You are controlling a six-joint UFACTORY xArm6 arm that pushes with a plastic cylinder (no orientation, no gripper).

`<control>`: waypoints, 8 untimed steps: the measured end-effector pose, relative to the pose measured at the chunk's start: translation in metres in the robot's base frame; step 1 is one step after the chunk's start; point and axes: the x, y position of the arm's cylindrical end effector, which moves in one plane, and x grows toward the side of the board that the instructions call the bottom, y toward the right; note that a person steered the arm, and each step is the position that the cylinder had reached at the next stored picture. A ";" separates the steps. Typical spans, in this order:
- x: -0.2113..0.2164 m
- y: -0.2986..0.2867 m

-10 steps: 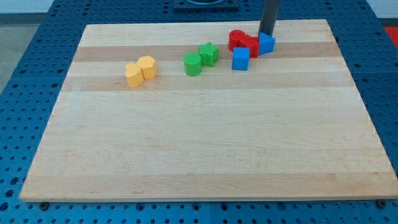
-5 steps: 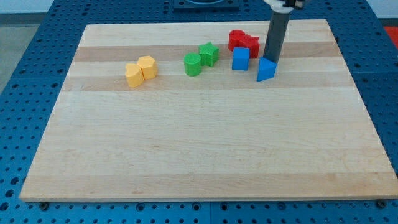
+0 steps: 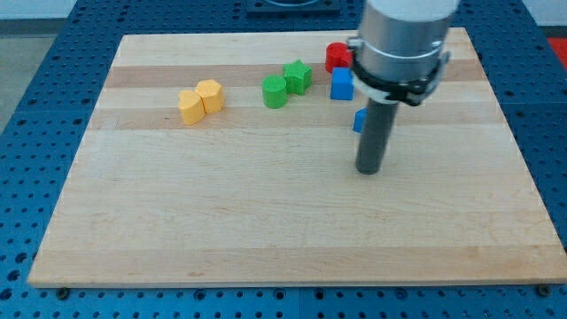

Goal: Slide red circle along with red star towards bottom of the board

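The red circle (image 3: 336, 57) sits near the board's top edge, partly covered by the arm; the red star beside it is hidden behind the arm. My tip (image 3: 369, 170) rests on the board well below them, toward the view's bottom. A blue cube (image 3: 342, 84) stands just below the red circle. A second blue block (image 3: 358, 120) shows only as a sliver behind the rod, just above my tip.
A green star (image 3: 298, 76) and a green rounded block (image 3: 275, 91) sit left of the blue cube. Two yellow blocks (image 3: 200, 99) touch each other further left. The wooden board (image 3: 283, 230) lies on a blue pegboard table.
My tip moved from the top edge down toward the view's bottom, pushing the blue block away from the red pair. The arm's body now covers the red star.
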 end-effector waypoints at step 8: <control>-0.121 -0.136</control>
